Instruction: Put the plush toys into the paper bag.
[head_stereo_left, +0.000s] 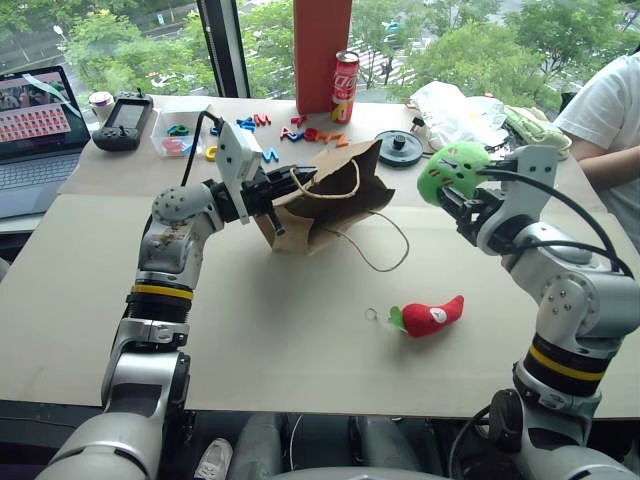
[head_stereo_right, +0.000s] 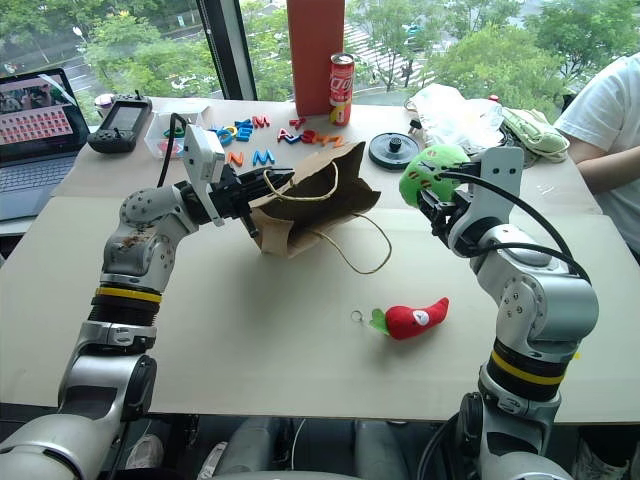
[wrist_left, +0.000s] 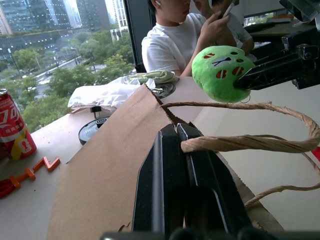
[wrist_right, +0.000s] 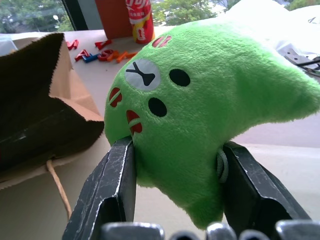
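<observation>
Green Toy Aloft, Chili Toy Down

Nearest the camera, one red chili toy (head_stereo_left: 434, 316) lay alone on the counter (head_stereo_left: 300, 350), well apart from the paper bag (head_stereo_left: 330, 200). One green plush toy (wrist_right: 200, 115) was squeezed between the two fingers of the right claw (head_stereo_left: 452, 196), held above the counter just beside the bag's open mouth. The left claw (wrist_left: 182, 165) was clenched on the bag's edge, one twine handle (wrist_left: 250, 142) draped across its fingers, the bag tipped sideways. Behind lay scattered plastic letters (head_stereo_right: 250, 135), one red can (head_stereo_left: 345, 86), one laptop (head_stereo_left: 35, 130) and a white plastic bag (head_stereo_left: 455, 110).
</observation>
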